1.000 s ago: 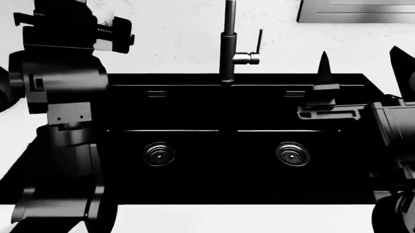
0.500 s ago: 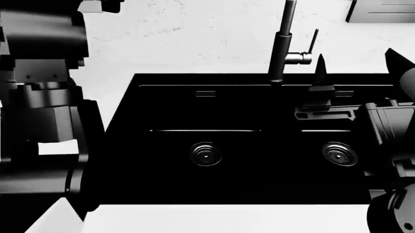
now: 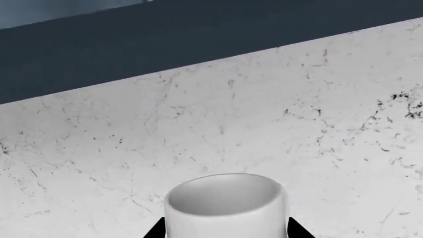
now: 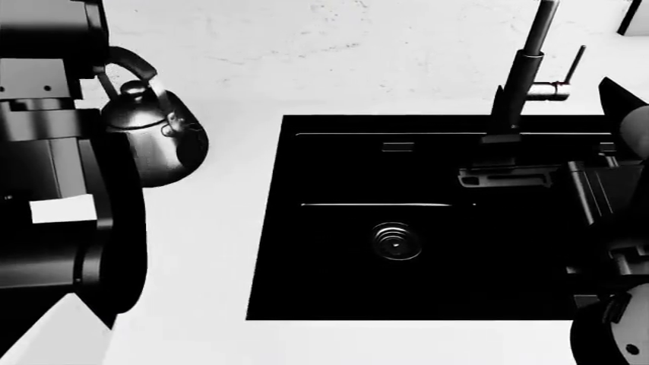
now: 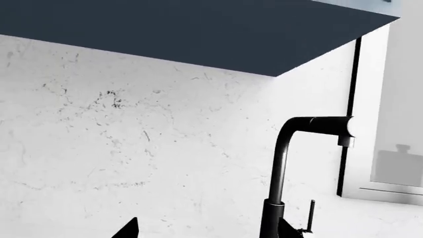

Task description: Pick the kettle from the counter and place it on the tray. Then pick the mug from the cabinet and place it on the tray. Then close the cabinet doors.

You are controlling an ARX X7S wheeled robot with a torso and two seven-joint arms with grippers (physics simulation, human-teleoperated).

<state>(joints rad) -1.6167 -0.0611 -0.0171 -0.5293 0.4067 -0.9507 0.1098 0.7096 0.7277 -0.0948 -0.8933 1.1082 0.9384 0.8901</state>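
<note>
Marble wall [image 3: 264, 124] backs the left hand's [image 3: 225, 233] pinched mug [image 3: 226, 203]; only head view shows kettle [image 4: 152, 137].

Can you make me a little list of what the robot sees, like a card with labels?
kettle: glossy dark metal kettle with arched handle, standing upright on the counter, beside the left arm
counter: smooth plain white worktop
sink: black rectangular sink set into the counter, round drain showing
tap: tall dark tap behind the sink
mug: small white ceramic mug, held in the left gripper
right gripper: raised over the sink, holding nothing
tray: not in view
</note>
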